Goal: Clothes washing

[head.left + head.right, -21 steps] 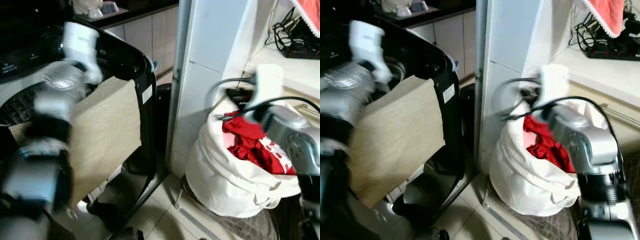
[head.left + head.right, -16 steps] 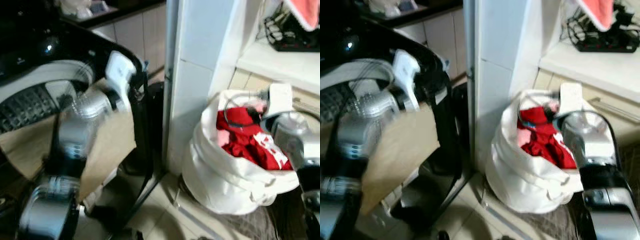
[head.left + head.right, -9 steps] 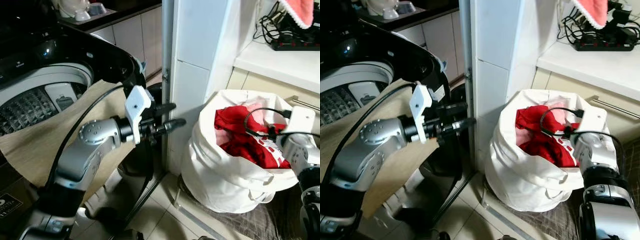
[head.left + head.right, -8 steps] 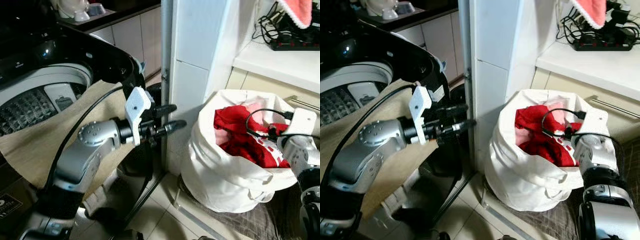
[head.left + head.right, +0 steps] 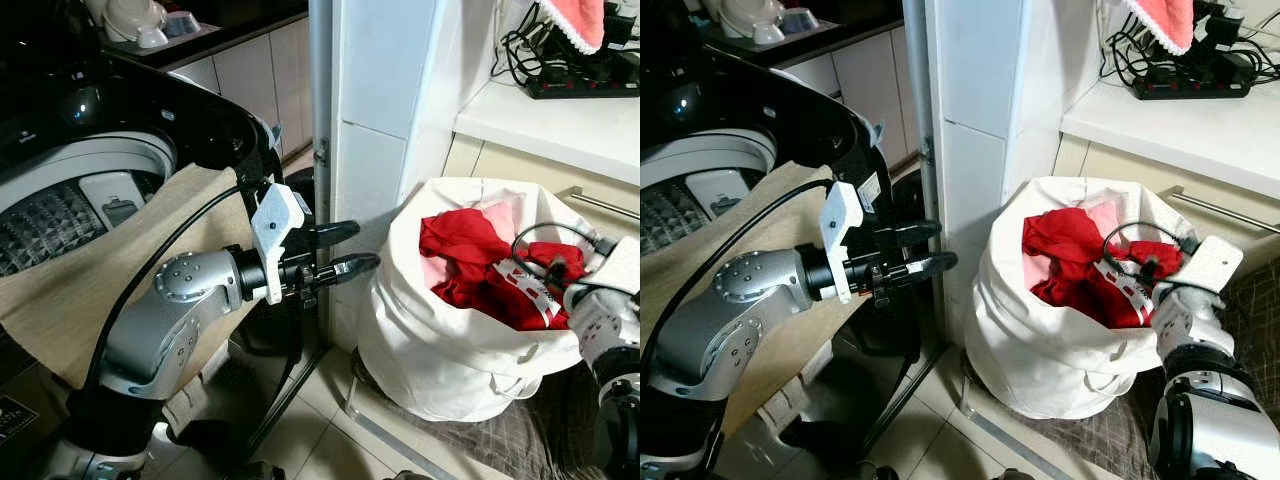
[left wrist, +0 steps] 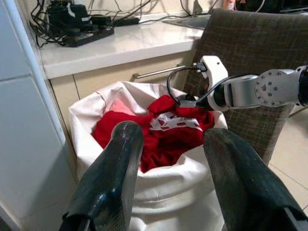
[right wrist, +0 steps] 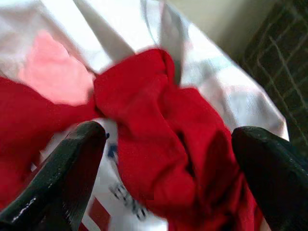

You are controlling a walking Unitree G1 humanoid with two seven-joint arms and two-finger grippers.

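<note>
Since a moment ago the right gripper (image 7: 159,159) has dropped from above the bag rim down onto the laundry, and the left gripper (image 5: 345,250) has swung away from the washer drum to point at the bag.

At the centre of it all is the red garment (image 5: 478,265), with white lettering on it, heaped in the mouth of the white laundry bag (image 5: 440,345) that stands on the floor beside the tiled pillar (image 5: 385,130). A paler pink piece (image 5: 492,215) lies under it. In the right wrist view the right gripper's fingers (image 7: 72,168) stand wide, one on each side of a bunched red fold, not yet closed. The left gripper is also spread wide and empty, held in the air between the washing machine (image 5: 110,180) and the bag. A beige cloth (image 5: 110,270) hangs over the machine's front edge. Above the bag, a worktop (image 5: 560,125) carries a power strip with tangled cables (image 5: 575,60).

The step in hand looks like picking the first load out of the bag. Next, the right gripper likely needs to close on that fold, lift it free of the rim, and carry it over to the open drum.
</note>
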